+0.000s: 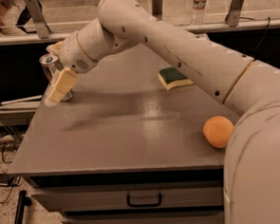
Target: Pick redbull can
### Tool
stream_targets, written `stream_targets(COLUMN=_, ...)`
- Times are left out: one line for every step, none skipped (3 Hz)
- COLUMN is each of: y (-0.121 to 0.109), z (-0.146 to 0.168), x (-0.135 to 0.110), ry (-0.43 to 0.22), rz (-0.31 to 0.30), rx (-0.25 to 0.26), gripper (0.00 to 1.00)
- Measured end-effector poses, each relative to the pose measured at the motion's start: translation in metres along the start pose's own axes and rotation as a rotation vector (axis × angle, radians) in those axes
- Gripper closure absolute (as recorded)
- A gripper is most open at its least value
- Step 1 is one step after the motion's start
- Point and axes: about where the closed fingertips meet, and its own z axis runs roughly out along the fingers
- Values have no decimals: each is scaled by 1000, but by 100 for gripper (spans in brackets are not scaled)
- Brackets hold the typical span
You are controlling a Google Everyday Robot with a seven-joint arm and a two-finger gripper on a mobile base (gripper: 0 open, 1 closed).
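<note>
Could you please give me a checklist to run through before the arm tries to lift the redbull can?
1. Redbull can upright: ok, it stands near the far left corner of the table as the camera sees it.
2. Gripper at the can: ok, it overlaps the can's lower part on the camera side.
3. Can secured in the gripper: not yet, the gripper is still open.
4. Margin to the table edge: not ok, the can stands close to the edge, so a nudge might push it off.
5. Sponge and orange out of the way: ok, both lie well apart from the can.
</note>
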Motion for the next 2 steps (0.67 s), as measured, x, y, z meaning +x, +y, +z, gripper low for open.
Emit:
stream_targets(y=1, z=2, x=-1, ry=-1, rz=-1, rx=-4, gripper=15)
stream_targets(y=2, z=5, x=-1, ry=-2, rz=-1, rx=-9, gripper=38)
